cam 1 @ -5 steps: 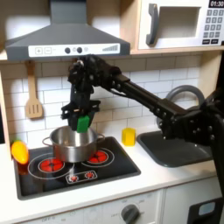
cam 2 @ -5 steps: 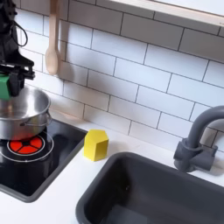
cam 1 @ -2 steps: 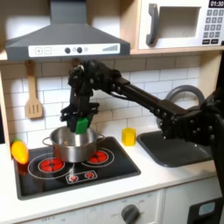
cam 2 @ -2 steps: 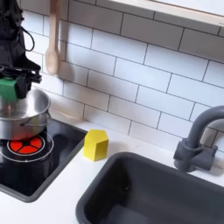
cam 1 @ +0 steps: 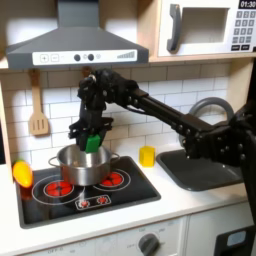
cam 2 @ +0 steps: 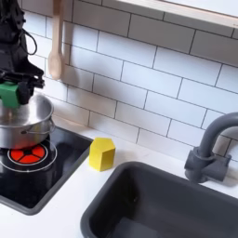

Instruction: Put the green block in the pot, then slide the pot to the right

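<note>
The silver pot stands on the black toy stove, between the two red burners in the first exterior view; its rim also appears at the second exterior view's left. Just above its mouth my gripper hangs shut on the green block, which is upright between the fingers. In the second exterior view the green block sits low in the gripper, right over the pot's opening, apart from its floor.
A yellow block stands on the counter between the stove and the dark sink. A yellow-orange toy piece lies on the stove's back left corner. A wooden spatula hangs on the tile wall. A grey faucet rises behind the sink.
The gripper with the green block has drifted slightly left and lower over the pot. The pot has stayed in place.
</note>
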Available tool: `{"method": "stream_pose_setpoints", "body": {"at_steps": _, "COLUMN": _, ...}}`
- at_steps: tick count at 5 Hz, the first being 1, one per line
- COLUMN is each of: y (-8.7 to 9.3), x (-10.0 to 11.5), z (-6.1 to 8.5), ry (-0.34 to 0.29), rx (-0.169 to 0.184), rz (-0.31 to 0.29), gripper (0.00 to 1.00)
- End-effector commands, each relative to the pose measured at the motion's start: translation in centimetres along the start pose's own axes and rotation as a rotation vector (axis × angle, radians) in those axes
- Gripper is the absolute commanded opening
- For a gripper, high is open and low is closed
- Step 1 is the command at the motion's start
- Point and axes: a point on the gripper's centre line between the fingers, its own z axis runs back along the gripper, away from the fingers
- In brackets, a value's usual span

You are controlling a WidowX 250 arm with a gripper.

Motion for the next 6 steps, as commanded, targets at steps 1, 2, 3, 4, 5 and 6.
{"method": "stream_pose_setpoints", "body": {"at_steps": 1, "y": 0.1, "x": -0.2, "z": -0.1, "ry": 0.016, "rx": -0.005, "rz": -0.016, "gripper": 1.0}}
{"method": "stream_pose_setpoints", "body": {"at_steps": 2, "y": 0.0, "x": -0.4, "z": -0.6, "ry": 0.032, "rx": -0.01, "rz": -0.022, "gripper": 1.0}}
{"method": "stream_pose_setpoints", "body": {"at_steps": 3, "y": -0.3, "x": -0.8, "z": -1.0, "ry": 0.05, "rx": -0.012, "rz": -0.04, "gripper": 1.0}}
{"method": "stream_pose_setpoints", "body": {"at_steps": 4, "y": -0.2, "x": -1.1, "z": -1.6, "ry": 0.067, "rx": -0.014, "rz": -0.038, "gripper": 1.0}}
{"method": "stream_pose_setpoints", "body": {"at_steps": 5, "y": -0.3, "x": -1.2, "z": -2.1, "ry": 0.081, "rx": -0.019, "rz": -0.042, "gripper": 1.0}}
{"method": "stream_pose_setpoints", "body": {"at_steps": 6, "y": -0.2, "x": -1.2, "z": -2.4, "ry": 0.087, "rx": -0.018, "rz": -0.043, "gripper": 1.0}}
